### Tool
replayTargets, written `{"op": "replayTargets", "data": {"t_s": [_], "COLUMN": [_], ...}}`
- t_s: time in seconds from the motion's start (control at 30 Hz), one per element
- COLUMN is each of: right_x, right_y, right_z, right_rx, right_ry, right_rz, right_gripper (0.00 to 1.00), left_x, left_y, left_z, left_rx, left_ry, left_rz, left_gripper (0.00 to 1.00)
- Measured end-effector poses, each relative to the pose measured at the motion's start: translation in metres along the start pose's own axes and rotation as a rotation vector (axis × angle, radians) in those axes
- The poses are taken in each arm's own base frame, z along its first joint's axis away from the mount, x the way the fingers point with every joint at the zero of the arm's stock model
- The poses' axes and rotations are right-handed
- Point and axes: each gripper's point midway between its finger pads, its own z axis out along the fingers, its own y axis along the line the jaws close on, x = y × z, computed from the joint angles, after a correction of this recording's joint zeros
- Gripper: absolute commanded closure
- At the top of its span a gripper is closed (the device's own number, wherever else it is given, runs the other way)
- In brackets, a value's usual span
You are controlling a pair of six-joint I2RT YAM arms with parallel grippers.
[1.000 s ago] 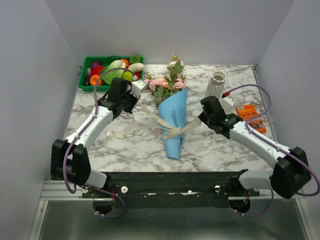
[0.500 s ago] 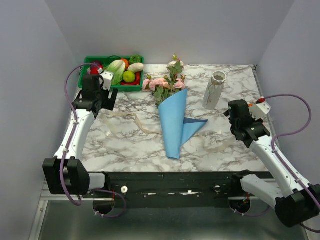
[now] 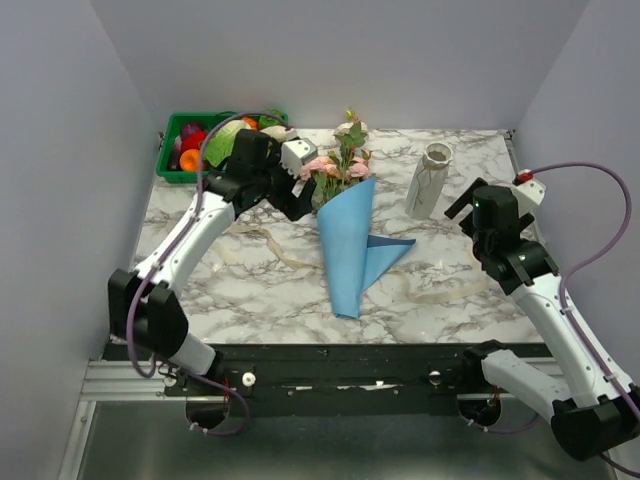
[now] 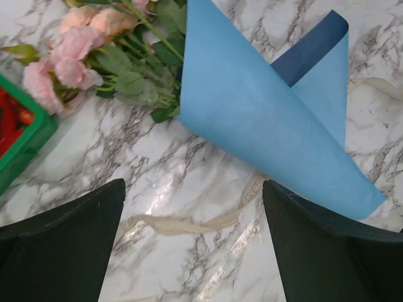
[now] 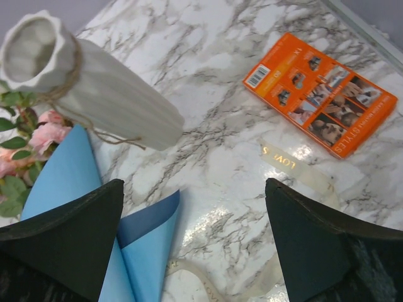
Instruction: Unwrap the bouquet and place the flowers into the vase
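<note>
The bouquet lies mid-table: blue paper [image 3: 345, 245] still in a cone around the stems, one flap folded out to the right. The flowers [image 3: 335, 165] stick out of its far end, pink blooms [image 4: 72, 53] and green leaves showing. Beige ribbon [image 3: 268, 240] lies loose on the marble, left and right of the paper. The whitish vase [image 3: 428, 180] stands right of the blooms, also visible in the right wrist view [image 5: 94, 88]. My left gripper [image 4: 194, 185] hangs open over ribbon beside the paper. My right gripper [image 5: 194, 184] is open above bare marble near the vase.
A green crate [image 3: 185, 165] of toy vegetables stands at the back left, its corner showing in the left wrist view [image 4: 19, 135]. An orange packet [image 5: 321, 91] lies right of the vase, with a ribbon end [image 5: 296, 167] beside it. Grey walls enclose the table.
Both grippers opened and let go of the ribbon after pulling it loose. The left arm swung out left, then back to the bouquet. The right arm drew away right and up.
</note>
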Motion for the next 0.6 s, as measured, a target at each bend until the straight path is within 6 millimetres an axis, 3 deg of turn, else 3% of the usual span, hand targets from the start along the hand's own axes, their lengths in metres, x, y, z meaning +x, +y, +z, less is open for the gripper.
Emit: {"op": "replayTargets", "data": {"t_s": [0.17,0.3,0.43,0.6], "right_x": [0.005,0.02,0.033,0.033], "right_y": [0.015,0.022,0.027,0.037], "right_z": [-0.006,-0.005,-0.005,-0.01], "right_rx": [-0.127,-0.178,-0.215,-0.267], "right_ry": [0.013,0.043,0.069,0.071], "right_rz": [-0.02,-0.059,-0.091,-0.087], "right_gripper": [0.02,0.03,0.05,0.08], "left_x": [0.02,0.036,0.045,0.041], "left_y": [-0.007,-0.004,-0.001,0.001], "left_z": [0.072,0.12,0.147,0.16], "left_rx": [0.158,0.24,0.276,0.306], "left_ry": [0.079,0.124,0.139,0.124], "left_rz": [-0.027,-0.044,-0.043,-0.025], "left_gripper": [0.01,0.01,0.01,0.01]}}
